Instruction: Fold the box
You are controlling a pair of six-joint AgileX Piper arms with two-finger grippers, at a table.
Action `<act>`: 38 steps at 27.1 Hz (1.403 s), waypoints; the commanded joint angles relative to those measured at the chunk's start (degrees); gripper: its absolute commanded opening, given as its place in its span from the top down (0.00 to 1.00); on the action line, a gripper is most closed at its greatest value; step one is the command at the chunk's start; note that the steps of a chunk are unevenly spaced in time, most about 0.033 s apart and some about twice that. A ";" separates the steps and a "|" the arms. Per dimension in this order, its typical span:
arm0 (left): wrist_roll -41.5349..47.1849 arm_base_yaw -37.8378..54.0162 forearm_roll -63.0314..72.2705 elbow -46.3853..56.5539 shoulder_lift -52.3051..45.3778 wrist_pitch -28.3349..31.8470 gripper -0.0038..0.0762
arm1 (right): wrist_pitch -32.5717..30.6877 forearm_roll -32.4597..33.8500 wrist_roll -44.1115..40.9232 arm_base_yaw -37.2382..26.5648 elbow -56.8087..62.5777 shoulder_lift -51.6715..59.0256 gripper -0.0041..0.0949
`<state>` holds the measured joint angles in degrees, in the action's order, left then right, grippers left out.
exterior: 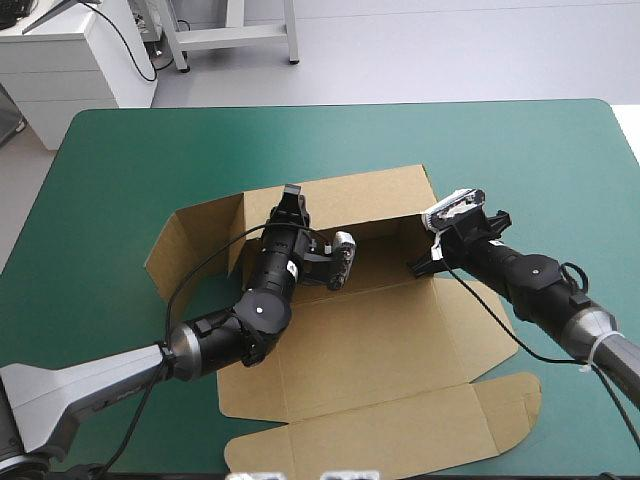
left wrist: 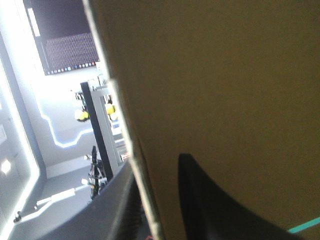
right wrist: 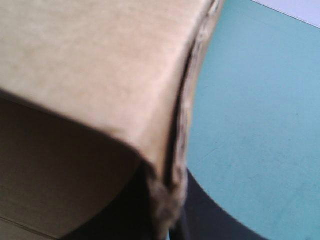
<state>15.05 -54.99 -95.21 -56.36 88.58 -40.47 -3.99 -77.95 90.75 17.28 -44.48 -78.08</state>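
Your box (exterior: 350,350) sits mid-table on the teal-green cover (exterior: 120,150), only partly formed. The far wall stands up with flaps angling off both ends, while the lid panel lies flat toward the near edge. By my judgement you're under halfway, and the side walls still need raising and tucking. You have one box and two grippers. The left gripper (exterior: 291,200) is open at the far wall, and the right gripper (exterior: 420,265) pinches the wall's right corner.

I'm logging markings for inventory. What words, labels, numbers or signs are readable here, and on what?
None can be read.
The box: plain brown board, no print.
The teal-green cover: no markings.
The left tool and right tool: no legible label.
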 commanded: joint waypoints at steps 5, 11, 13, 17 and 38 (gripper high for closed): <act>3.61 -1.14 -7.03 -1.10 -1.41 0.08 0.47 | 5.78 0.39 2.23 0.01 -5.00 0.63 0.97; 3.61 -8.96 -6.61 -1.10 -1.41 -9.30 0.47 | 6.18 0.39 2.12 0.01 -9.99 -5.03 0.97; 3.61 -11.72 -5.37 -1.10 -1.41 -12.28 0.47 | 6.30 0.39 1.85 0.01 -11.48 -7.05 0.97; 3.73 -15.93 -0.49 -1.10 -1.41 -16.10 0.47 | 6.07 0.39 1.08 0.01 -12.99 -9.46 0.97; -55.16 23.43 86.94 -29.18 -16.36 -14.37 0.93 | 5.26 0.39 -0.54 0.01 -12.94 -10.09 0.97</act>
<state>-31.86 -40.20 -21.24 -82.24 73.87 -54.33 1.09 -78.58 90.17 17.34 -55.77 -90.00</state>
